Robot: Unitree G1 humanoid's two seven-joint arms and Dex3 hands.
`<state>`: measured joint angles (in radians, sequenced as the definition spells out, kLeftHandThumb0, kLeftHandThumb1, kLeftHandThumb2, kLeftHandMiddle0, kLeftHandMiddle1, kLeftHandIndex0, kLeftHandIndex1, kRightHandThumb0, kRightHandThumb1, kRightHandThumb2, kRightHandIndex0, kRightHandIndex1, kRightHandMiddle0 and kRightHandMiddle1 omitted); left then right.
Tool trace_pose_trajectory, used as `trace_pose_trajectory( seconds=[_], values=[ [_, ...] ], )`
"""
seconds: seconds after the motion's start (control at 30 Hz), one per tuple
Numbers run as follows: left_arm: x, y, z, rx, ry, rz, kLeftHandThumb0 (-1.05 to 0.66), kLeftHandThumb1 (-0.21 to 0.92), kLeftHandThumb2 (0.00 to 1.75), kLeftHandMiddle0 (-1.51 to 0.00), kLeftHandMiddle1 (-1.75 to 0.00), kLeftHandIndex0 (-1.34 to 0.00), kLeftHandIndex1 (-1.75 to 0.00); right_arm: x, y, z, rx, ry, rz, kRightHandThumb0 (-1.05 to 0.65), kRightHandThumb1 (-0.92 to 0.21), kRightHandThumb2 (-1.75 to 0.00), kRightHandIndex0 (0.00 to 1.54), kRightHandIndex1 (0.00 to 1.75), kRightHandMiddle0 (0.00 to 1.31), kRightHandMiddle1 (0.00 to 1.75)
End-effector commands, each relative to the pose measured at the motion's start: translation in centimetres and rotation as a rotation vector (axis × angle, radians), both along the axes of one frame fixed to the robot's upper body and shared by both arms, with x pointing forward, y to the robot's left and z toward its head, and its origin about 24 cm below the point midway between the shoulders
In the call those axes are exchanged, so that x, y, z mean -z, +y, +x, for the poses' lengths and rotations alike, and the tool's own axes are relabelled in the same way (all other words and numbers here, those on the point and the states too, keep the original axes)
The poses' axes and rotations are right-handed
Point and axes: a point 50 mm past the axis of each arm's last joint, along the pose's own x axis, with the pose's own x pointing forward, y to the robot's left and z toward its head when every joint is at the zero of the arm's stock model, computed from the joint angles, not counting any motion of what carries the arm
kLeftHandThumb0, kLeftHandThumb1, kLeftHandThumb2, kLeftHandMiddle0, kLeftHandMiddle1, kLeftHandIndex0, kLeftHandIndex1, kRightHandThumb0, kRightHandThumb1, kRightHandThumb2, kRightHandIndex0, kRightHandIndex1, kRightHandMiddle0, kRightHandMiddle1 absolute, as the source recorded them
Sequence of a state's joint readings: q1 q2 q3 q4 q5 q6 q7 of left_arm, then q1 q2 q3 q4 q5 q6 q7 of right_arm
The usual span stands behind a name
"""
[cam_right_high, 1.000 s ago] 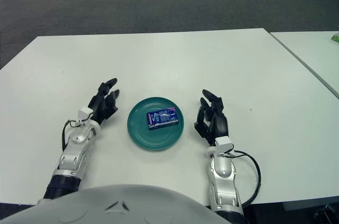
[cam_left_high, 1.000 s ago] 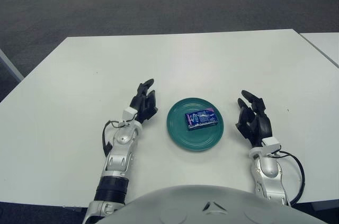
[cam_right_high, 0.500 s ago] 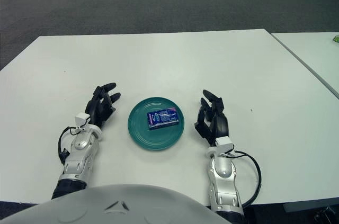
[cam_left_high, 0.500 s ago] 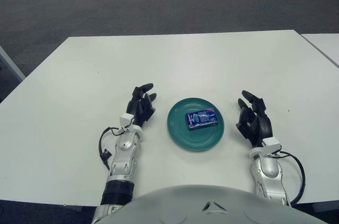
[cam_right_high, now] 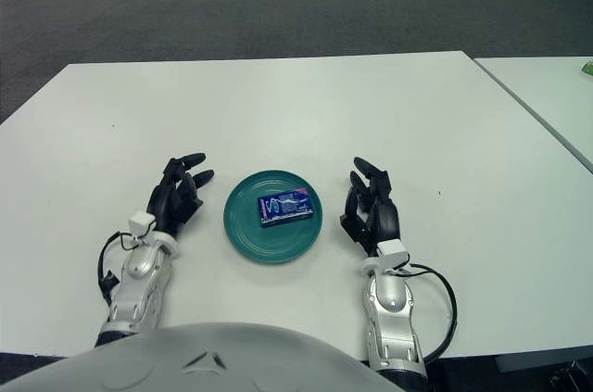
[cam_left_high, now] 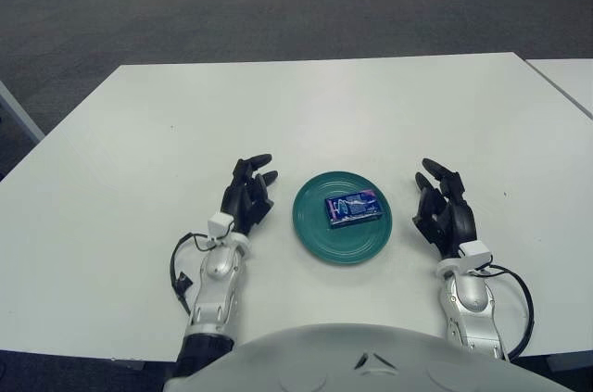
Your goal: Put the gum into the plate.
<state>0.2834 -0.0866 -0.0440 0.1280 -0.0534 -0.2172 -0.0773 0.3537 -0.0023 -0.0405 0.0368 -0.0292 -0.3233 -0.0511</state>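
I'm seeing gum (cam_left_high: 352,208) lying inside the plate (cam_left_high: 315,239), my left hand (cam_left_high: 246,196) and right hand (cam_left_high: 443,213) resting beside its rim, fingers loose, holding nothing, white table (cam_left_high: 306,105) lying bare beyond.

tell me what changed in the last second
The left hand drew back toward the robot and slightly left, away from the plate, with its fingers open and holding nothing. Nothing was grasped or released. The gum stayed lying in the plate, and the right hand stayed open on the table to the plate's right.
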Motion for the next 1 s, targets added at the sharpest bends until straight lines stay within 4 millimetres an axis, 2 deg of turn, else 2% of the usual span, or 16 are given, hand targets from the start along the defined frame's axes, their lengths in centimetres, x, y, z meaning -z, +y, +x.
trace_pose_trajectory(
  seconds=[0.0, 0.43, 0.97],
  values=[
    [2.3, 0.2, -2.2, 0.006, 0.131, -0.021, -0.83, 0.92, 0.97, -0.44, -0.94, -0.23, -1.25, 4.6, 0.0, -3.3, 0.026, 0.28, 0.044, -0.8, -0.92, -0.91, 0.42, 0.02, 0.0, 0.79],
    [2.4, -0.1, -3.4, 0.004, 0.138, -0.057, -0.84, 0.92, 0.96, -0.44, -0.99, -0.25, -1.26, 4.6, -0.2, -3.3, 0.021, 0.285, 0.037, -0.79, -0.92, -0.91, 0.43, 0.03, 0.0, 0.78],
    [2.3, -0.3, -3.6, 0.022, 0.087, 0.003, -0.82, 0.92, 0.93, -0.38, -0.96, -0.18, -1.23, 4.5, -0.2, -3.3, 0.016, 0.275, 0.025, -0.78, -0.92, -0.92, 0.44, 0.02, 0.0, 0.71]
  ],
)
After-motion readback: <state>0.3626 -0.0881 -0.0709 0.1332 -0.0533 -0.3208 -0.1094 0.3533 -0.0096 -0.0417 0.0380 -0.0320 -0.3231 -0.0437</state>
